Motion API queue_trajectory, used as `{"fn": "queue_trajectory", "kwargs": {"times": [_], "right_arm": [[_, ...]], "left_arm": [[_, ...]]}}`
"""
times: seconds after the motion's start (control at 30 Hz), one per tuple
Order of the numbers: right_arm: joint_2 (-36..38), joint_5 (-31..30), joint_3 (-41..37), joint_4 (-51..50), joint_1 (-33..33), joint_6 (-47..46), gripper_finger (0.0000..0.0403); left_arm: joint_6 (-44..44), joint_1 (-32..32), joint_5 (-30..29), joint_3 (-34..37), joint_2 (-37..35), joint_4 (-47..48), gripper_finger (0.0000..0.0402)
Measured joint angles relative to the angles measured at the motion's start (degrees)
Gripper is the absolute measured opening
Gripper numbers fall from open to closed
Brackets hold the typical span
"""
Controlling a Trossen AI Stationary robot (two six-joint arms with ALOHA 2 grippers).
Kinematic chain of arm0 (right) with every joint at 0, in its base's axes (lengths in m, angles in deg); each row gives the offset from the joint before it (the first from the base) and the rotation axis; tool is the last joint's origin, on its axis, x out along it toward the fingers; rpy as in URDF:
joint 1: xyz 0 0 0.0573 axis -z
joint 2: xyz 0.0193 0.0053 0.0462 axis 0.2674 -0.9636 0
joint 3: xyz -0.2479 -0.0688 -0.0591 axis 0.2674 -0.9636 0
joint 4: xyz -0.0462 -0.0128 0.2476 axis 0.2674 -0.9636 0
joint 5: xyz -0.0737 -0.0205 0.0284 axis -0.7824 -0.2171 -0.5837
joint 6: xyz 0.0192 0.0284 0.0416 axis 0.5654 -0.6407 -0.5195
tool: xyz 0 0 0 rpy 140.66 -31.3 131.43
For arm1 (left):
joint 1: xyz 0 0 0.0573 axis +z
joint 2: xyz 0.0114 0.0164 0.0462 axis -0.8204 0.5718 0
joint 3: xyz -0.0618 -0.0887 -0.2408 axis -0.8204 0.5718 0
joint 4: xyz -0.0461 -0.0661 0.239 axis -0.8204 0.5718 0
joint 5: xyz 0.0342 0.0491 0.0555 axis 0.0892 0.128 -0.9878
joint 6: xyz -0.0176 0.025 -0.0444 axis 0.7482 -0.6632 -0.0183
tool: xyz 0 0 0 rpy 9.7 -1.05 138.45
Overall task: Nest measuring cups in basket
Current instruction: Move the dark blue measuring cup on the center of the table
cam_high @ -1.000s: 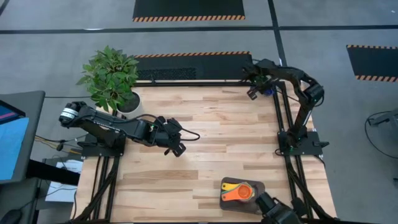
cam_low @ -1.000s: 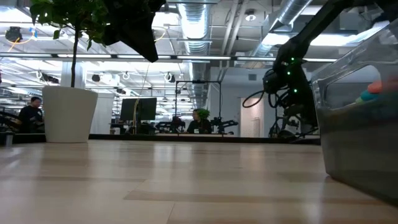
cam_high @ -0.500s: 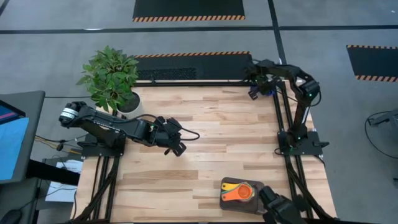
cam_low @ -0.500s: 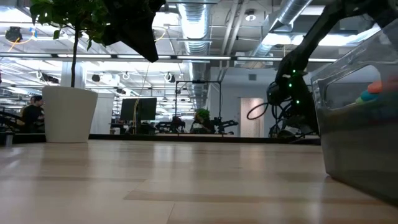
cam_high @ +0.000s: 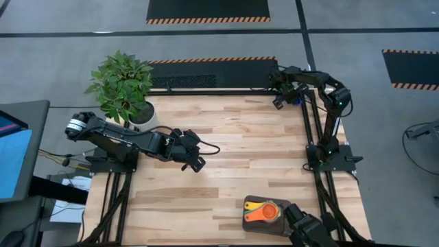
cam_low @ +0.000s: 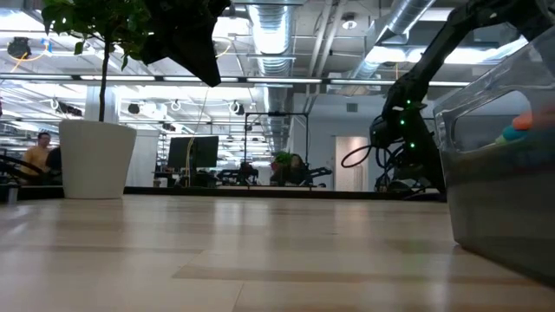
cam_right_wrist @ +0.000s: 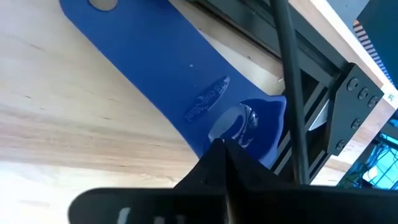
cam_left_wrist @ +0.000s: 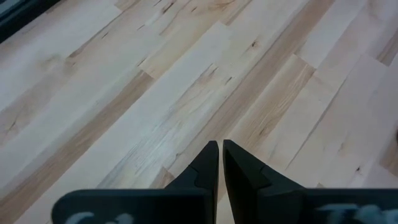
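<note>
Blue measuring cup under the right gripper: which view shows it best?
Right wrist view: the blue measuring cup fills the frame, handle and embossed lettering clear, under the right gripper. High view shows only a blue speck at the table's far right corner. Low and left wrist views don't show it.

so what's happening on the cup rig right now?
The right pincer is at the table's far right corner, shut and empty over a blue measuring cup, at the bowl end, the flat handle pointing away. The left pincer hangs shut and empty over bare wood at the middle left of the table. The basket sits at the near edge and already holds nested cups, an orange one on top. A potted plant stands in the far left corner.
</note>
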Motion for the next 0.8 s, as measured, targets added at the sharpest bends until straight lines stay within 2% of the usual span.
{"fn": "queue_trajectory", "kwargs": {"times": [0.3,0.53,0.8], "right_arm": [[0.0,0.2,-0.3,-0.7,0.3,1.0,0.0005],[0.0,3.1,-0.3,-0.5,-0.2,6.1,0.0014],[0.0,6.2,-0.3,0.7,-3.1,12.0,0.0005]], "left_arm": [[0.4,0.0,0.0,0.0,0.0,0.0,0.0011],[0.0,0.0,0.0,0.0,0.0,0.0,0.0011],[0.3,0.0,0.1,0.0,0.0,0.0,0.0011]]}}
